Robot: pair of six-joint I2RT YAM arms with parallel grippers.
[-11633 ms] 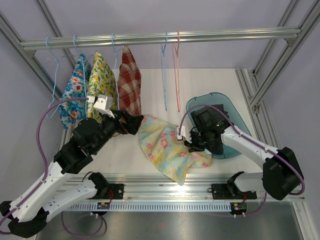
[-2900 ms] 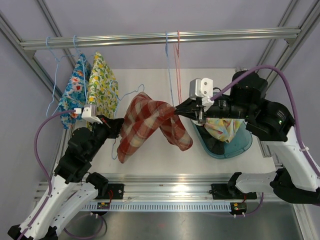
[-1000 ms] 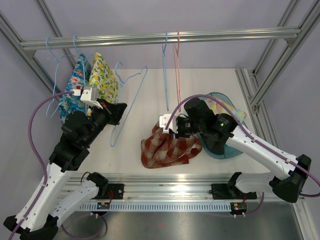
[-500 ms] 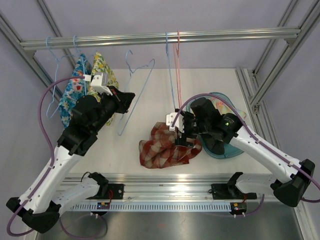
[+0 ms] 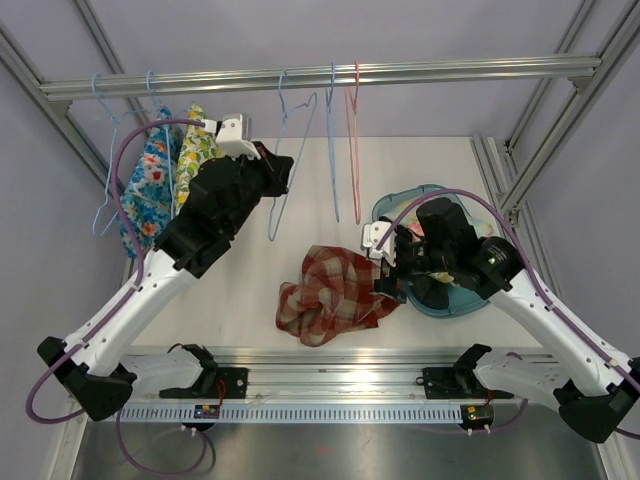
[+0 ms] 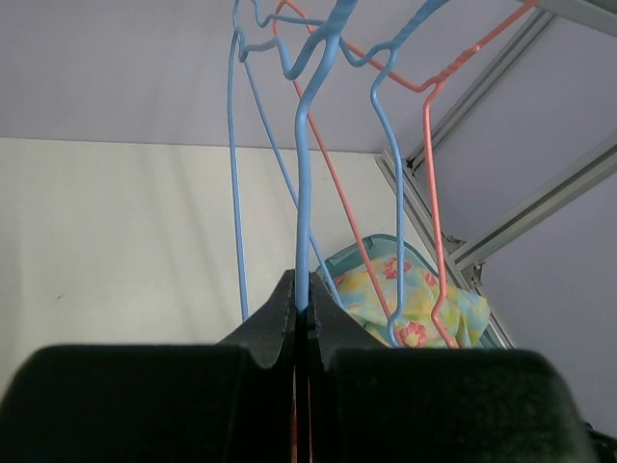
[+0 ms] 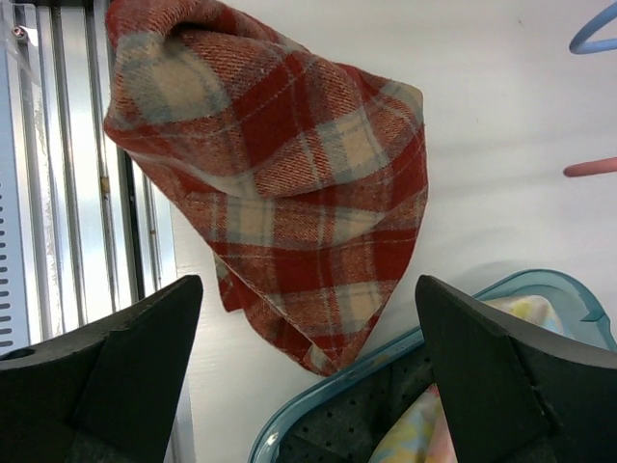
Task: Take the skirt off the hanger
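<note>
On the table [image 5: 420, 160], at its front edge and about mid-width, the plaid skirt [image 5: 330, 293] lay crumpled in a heap, already off its hanger. The heap's right corner sat by the teal basket [image 5: 390, 205] at the table's right edge, touching or just beside it, could not tell which. The right gripper [image 5: 388, 275] hung over the heap's right side, jaws spread wide, nothing in them. The left gripper [image 5: 278, 172] was raised toward the rail [image 5: 450, 68] over the back edge, jaws pinched tight on the wire of a bare blue hanger [image 6: 302, 212]. Whether its hook sat on the rail was unclear

Handling, judged: the skirt looked like woven cloth, soft, limp and light. It would sag and unfold when lifted, was not fragile, and had enough texture not to slip. Best hold was probably a raised fold or the bunched top of the heap, not a flat single layer

Views: only the top camera showed both arms at once, the rail, and floral garments [image 5: 150, 190] hanging over the left edge. The left wrist camera showed the pinch on the wire close up, a pink hanger [image 6: 429, 193] beside it and yellow floral cloth [image 6: 405, 299] in the basket, but no skirt. The right wrist camera showed the weave, the folds, and the skirt's edge lying over the metal rails at the front
</note>
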